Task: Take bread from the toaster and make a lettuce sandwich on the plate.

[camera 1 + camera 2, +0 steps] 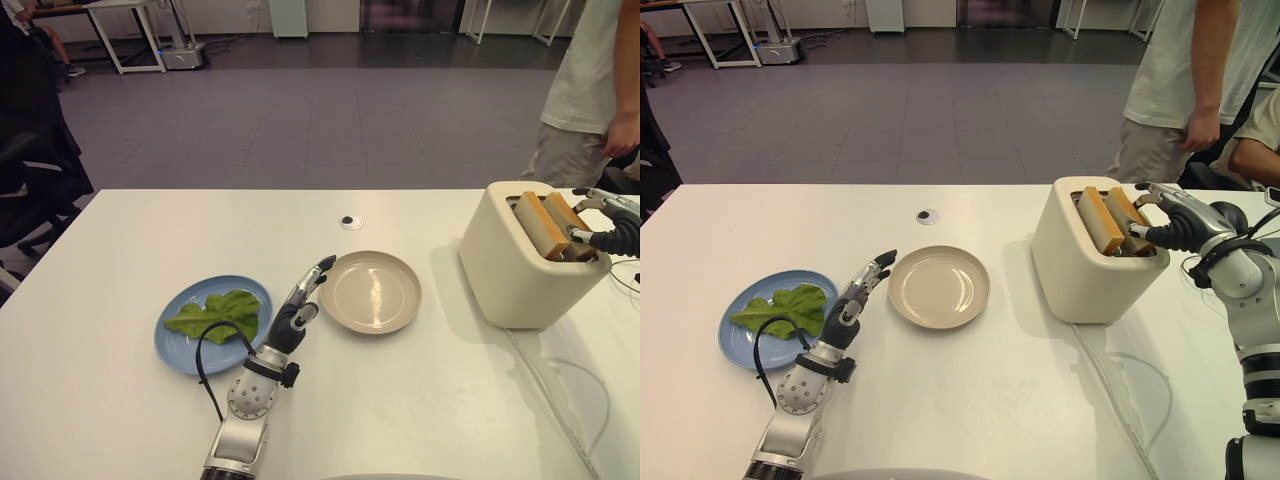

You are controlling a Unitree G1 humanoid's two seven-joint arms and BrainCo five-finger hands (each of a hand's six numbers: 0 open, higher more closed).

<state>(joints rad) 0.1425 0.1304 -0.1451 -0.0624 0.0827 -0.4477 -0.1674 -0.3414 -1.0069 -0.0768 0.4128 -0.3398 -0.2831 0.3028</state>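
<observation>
Bread [1102, 222] stands as two slices on edge in the slots of the toaster [1080, 270], at the right side of the table [990, 400], with the tops well clear of the slots. The right hand [1175, 225] is at the toaster's outer side, its fingers [1147, 190] curled over the end of the outer slice [1125, 213] and pinching it, as far as the views show. The inner slice is untouched. Each slice's long edge runs along its slot, roughly away from the robot, so I judge the lift has to go straight up before anything goes sideways, or the slice will catch on the slot. The plate [939, 287] lies to the left of the toaster, apart from it and bare, so the carry goes leftward across the toaster's top. The right hand is by far the nearer to the bread. The left hand [855, 295] is held up between the plate and the blue plate [735, 350], fingers stretched out and holding nothing. The lettuce [785, 308] lies on the blue plate just beside it. That hand is better placed for the leaf.
</observation>
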